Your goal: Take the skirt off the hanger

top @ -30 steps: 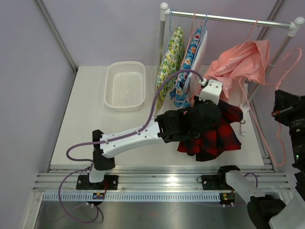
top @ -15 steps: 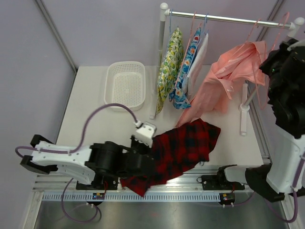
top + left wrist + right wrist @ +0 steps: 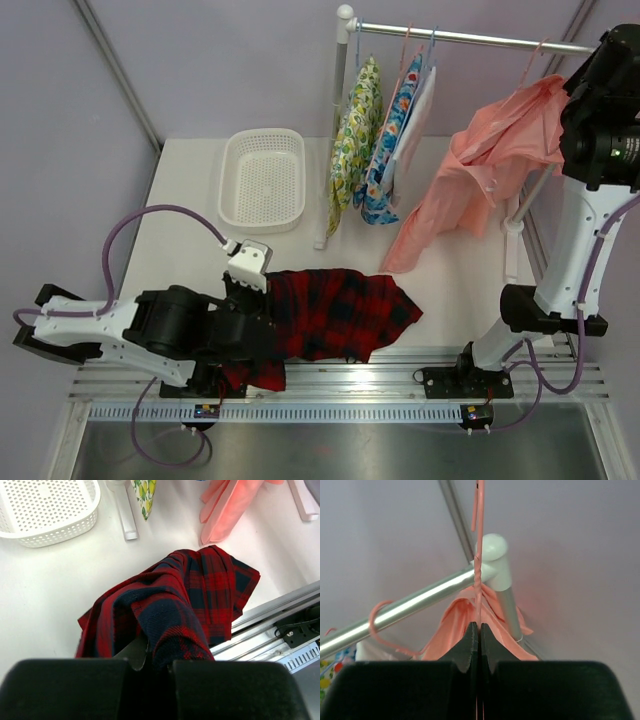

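Skirt (image 3: 340,312) is off the hanger (image 3: 478,570), held up over the table (image 3: 200,260) near edge, left gripper (image 3: 150,652) clamped on it. Right gripper (image 3: 479,632) is pinched tight on hanger wire. Release still remains.

The skirt (image 3: 190,595) is pinched between the left fingers (image 3: 134,656) in the wrist view.

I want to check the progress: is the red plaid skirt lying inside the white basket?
No, the red plaid skirt is held up over the table near its front edge, apart from the white basket.
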Robot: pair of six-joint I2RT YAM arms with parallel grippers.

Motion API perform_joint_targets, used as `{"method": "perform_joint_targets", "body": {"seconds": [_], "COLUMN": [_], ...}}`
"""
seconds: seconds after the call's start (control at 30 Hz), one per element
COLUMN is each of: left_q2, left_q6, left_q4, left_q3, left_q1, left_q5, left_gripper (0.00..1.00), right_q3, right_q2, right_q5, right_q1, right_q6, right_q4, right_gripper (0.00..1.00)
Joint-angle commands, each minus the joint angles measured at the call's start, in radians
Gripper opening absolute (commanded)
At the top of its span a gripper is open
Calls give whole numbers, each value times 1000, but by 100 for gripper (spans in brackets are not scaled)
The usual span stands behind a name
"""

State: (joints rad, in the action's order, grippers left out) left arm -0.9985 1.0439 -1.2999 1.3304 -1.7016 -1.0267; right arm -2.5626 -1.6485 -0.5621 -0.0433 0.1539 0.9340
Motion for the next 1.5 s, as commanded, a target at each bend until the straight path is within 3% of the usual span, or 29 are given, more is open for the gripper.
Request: {"method": "perform_joint_targets", "body": {"seconds": [0.0,0.23,0.3,0.5,0.67,0.7,0.73,0.8,0.97,1.07,1.1,1.2,1.3,1.37,1.47], "left_q2": [81,123,127,130,-32,-52,-69,-118,-255,-322,-362,-469,-572,-641,-782], "left_q6": [5,-108,-206,-608,-818,-852,-890,-1001,-1195,-1252,-1251,-1164,-1082,-1020,-1021], "left_q4": [48,86,126,488,505,525,539,583,669,798,851,812,853,886,910], "left_q3": [0,48,84,140,373,419,494,584,846,834,833,965,992,992,1065], "left_q1": [-3,23,69,250,345,379,401,478,677,810,894,1087,1224,1272,1307], "left_q5": [-59,-144,-148,-38,14,14,40,60,172,333,364,465,560,674,737], "left_gripper": [0,0,0,0,0,0,0,0,0,0,0,0,0,0,0], "right_q3": [-36,243,315,462,580,594,610,642,679,750,771,838,874,900,918], "right_q2": [-36,47,68,160,266,282,306,334,366,435,455,545,630,656,684], "right_q5": [119,224,257,294,280,271,268,257,234,255,261,280,307,344,392], "right_q1": [-93,-116,-116,-118,-118,-118,-118,-118,-118,-118,-118,-118,-118,-112,-106], "right_q6": [94,124,134,156,170,168,165,164,188,217,225,237,239,263,291], "right_q4": [12,-63,-84,-113,-129,-135,-139,-144,-113,-130,-145,-167,-162,-161,-175], "right_gripper": [0,0,0,0,1,9,57,99,100,99,99,100,99,99,100]}}
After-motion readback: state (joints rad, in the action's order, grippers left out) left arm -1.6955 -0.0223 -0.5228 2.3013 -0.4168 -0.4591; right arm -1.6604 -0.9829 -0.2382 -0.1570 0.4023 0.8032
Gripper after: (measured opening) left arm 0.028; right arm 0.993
